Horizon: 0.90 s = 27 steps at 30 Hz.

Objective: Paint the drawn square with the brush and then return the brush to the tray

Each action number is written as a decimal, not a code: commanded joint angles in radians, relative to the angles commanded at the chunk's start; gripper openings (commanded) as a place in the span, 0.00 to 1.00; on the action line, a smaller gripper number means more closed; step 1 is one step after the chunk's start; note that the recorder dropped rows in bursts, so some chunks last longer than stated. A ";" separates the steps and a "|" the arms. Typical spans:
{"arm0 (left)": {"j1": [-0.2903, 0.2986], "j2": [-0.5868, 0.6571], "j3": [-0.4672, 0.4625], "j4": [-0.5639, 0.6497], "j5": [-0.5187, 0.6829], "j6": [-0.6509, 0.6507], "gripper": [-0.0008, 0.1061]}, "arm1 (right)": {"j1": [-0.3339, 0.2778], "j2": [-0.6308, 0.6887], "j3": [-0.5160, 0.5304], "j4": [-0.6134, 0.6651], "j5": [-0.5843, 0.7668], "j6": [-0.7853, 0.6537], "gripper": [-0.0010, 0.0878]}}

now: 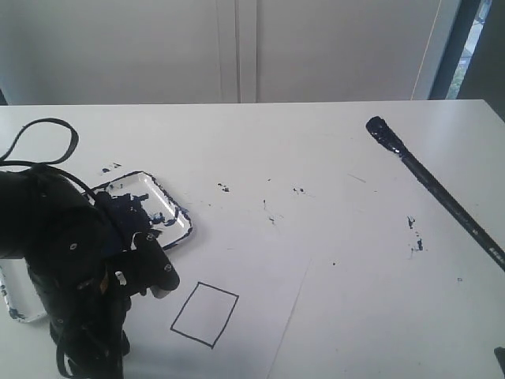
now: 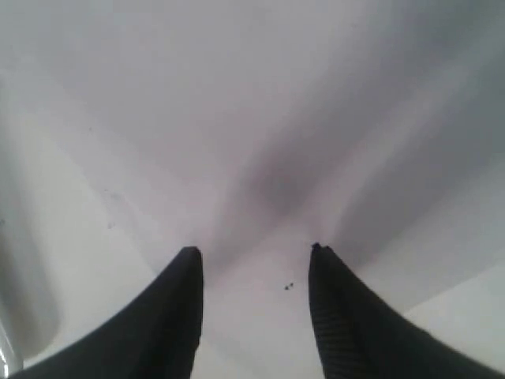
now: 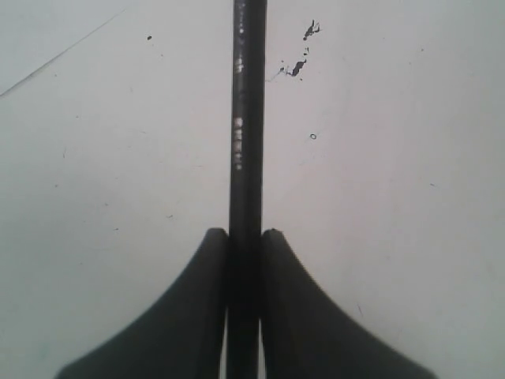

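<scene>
The drawn square [image 1: 204, 313] is a thin black outline on the white paper sheet [image 1: 260, 260], its inside white. The white tray [image 1: 169, 207], blotched with dark paint, lies behind and left of it, partly hidden by the left arm. The brush [image 1: 430, 181] slants in the air at the right, its dark clotted tip [image 1: 380, 130] pointing up and left. My right gripper [image 3: 245, 234] is shut on the brush handle [image 3: 246, 118]; the gripper itself is out of the exterior view. My left gripper [image 2: 254, 251] is open over bare white surface, holding nothing.
The bulky black left arm [image 1: 71, 268] with its looped cable [image 1: 47, 130] fills the lower left. Paint specks [image 1: 414, 234] dot the table at the right and near the middle [image 1: 224, 188]. A wall runs along the table's far edge.
</scene>
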 joint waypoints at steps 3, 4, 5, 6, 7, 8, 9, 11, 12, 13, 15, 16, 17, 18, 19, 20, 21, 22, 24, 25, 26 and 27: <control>0.000 0.000 0.000 -0.004 -0.007 0.000 0.46 | 0.000 0.000 0.000 0.004 0.000 0.000 0.01; 0.000 0.000 0.000 -0.004 -0.007 0.000 0.46 | 0.000 0.000 0.000 0.004 0.000 0.000 0.01; 0.000 0.000 0.000 -0.006 -0.007 0.000 0.46 | 0.000 0.000 0.000 0.006 0.000 0.000 0.01; 0.000 0.000 0.000 -0.008 -0.007 0.000 0.46 | 0.000 0.000 0.000 0.008 0.000 0.000 0.01; 0.000 0.000 0.000 -0.008 -0.007 0.000 0.46 | 0.000 0.000 0.000 0.010 0.000 0.000 0.01; 0.000 0.000 0.000 -0.010 -0.010 0.000 0.46 | 0.000 0.000 0.000 0.010 0.000 0.000 0.01; 0.000 0.000 0.000 -0.012 -0.015 0.000 0.46 | 0.000 0.000 0.000 0.010 0.000 0.000 0.01; 0.000 0.000 0.000 -0.014 -0.032 0.000 0.46 | 0.000 0.000 0.000 0.012 0.000 0.000 0.01; 0.000 0.002 0.000 -0.014 -0.037 0.002 0.46 | 0.000 0.000 0.000 0.012 0.000 0.000 0.01; 0.000 0.002 0.000 -0.014 -0.037 0.009 0.46 | 0.000 0.000 0.000 0.014 0.000 0.000 0.01; 0.000 0.004 0.000 -0.014 -0.035 0.013 0.46 | 0.000 0.000 0.000 0.016 0.000 0.000 0.01; 0.002 0.004 0.007 -0.014 -0.037 0.014 0.46 | 0.000 0.000 0.000 0.016 0.000 0.000 0.01; 0.004 0.004 0.012 -0.014 -0.041 0.019 0.46 | 0.000 0.000 0.000 0.016 0.000 0.000 0.01; 0.012 0.004 0.023 -0.014 -0.044 0.023 0.46 | 0.000 0.000 0.000 0.016 0.000 0.000 0.01; 0.018 0.004 0.033 -0.014 -0.046 0.023 0.46 | 0.000 0.000 0.000 0.016 0.000 0.000 0.01; 0.022 0.004 0.037 -0.014 -0.048 0.023 0.46 | 0.000 0.000 0.000 0.016 0.000 0.000 0.01; 0.027 0.004 0.042 -0.014 -0.045 0.023 0.46 | 0.000 0.000 0.000 0.016 0.000 -0.002 0.01; 0.027 0.004 0.042 -0.014 -0.033 0.023 0.46 | 0.000 0.000 0.000 0.016 0.000 -0.004 0.01; 0.027 0.004 0.042 -0.004 -0.022 0.026 0.46 | 0.000 0.000 0.000 0.016 0.000 -0.004 0.01; 0.027 0.004 0.042 -0.001 -0.020 0.026 0.46 | 0.000 0.000 0.000 0.016 0.000 -0.004 0.01; 0.027 0.004 0.042 0.003 -0.015 0.030 0.46 | 0.000 0.000 0.000 0.016 0.000 -0.004 0.01; 0.027 0.004 0.042 0.003 -0.008 0.041 0.46 | 0.000 0.000 0.000 0.016 0.000 -0.004 0.01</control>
